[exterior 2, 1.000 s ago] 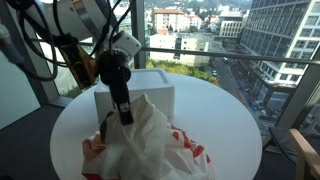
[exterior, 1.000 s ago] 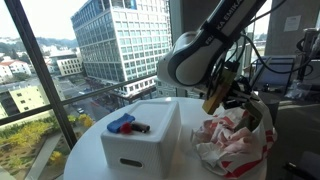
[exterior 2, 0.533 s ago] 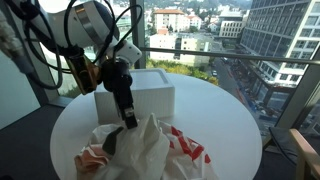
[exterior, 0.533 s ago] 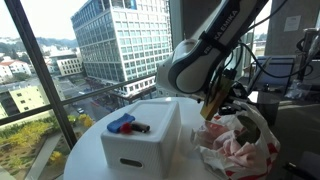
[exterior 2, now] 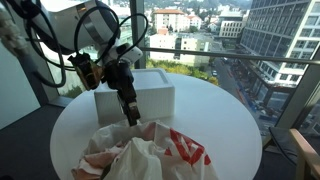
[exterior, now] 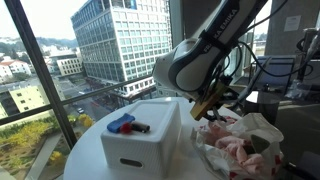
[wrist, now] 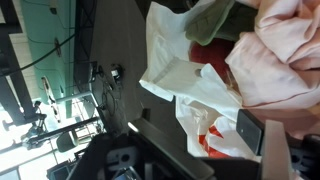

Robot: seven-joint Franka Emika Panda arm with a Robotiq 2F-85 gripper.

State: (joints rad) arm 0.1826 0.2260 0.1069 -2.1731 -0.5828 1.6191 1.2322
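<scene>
My gripper (exterior 2: 130, 115) hangs just above the far edge of the plastic bag (exterior 2: 150, 155), fingers pointing down at the round table (exterior 2: 232, 120), with the white box (exterior 2: 155, 90) right behind it. Nothing looks clamped in it, and the fingers stand apart, though in both exterior views they show as one dark stub.

The bag lies slumped on the table in front of the box. In an exterior view its long axis runs across the picture, side to side, parallel to the box's front. Its mouth gapes upward, and a pink cloth (exterior: 235, 150) shows inside.

The wrist view is turned and crowded: white plastic with red print (wrist: 190, 90), the cloth, and a green patch I cannot name. The bag's near end is cut off by the edge of the picture in an exterior view (exterior: 262, 140). On the box lie a blue thing (exterior: 120, 123) and a black thing (exterior: 140, 128), too small to make out.
</scene>
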